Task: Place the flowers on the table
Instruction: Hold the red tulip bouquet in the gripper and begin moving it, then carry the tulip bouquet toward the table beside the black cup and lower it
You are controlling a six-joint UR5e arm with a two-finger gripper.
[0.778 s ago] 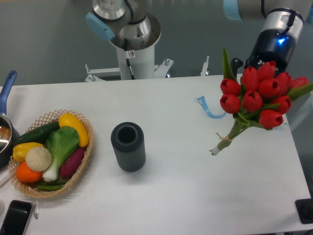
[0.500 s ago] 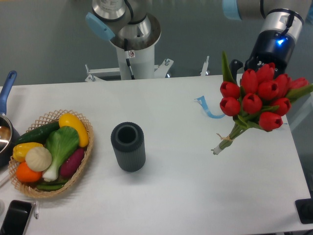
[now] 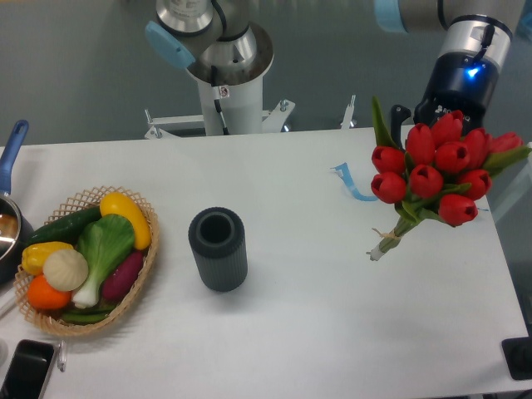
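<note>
The flowers (image 3: 434, 170), a bunch of red tulips with green stems tied by a pale band, hang tilted over the right side of the white table (image 3: 316, 316). Their stem end (image 3: 376, 253) points down-left, well above the tabletop. My gripper (image 3: 442, 115) comes down from the top right behind the blooms and is shut on the bunch. Its fingertips are hidden by the tulip heads.
A dark grey cylindrical vase (image 3: 218, 248) stands mid-table. A wicker basket (image 3: 137, 287) of vegetables sits at the left, beside a pot (image 3: 8, 226). A blue ribbon (image 3: 352, 184) lies near the flowers. A phone (image 3: 25, 371) and a black object (image 3: 518, 358) sit at the front corners.
The blooms and the gripper have stayed about where they were; the stem end moved slightly right. Nothing else has moved.
</note>
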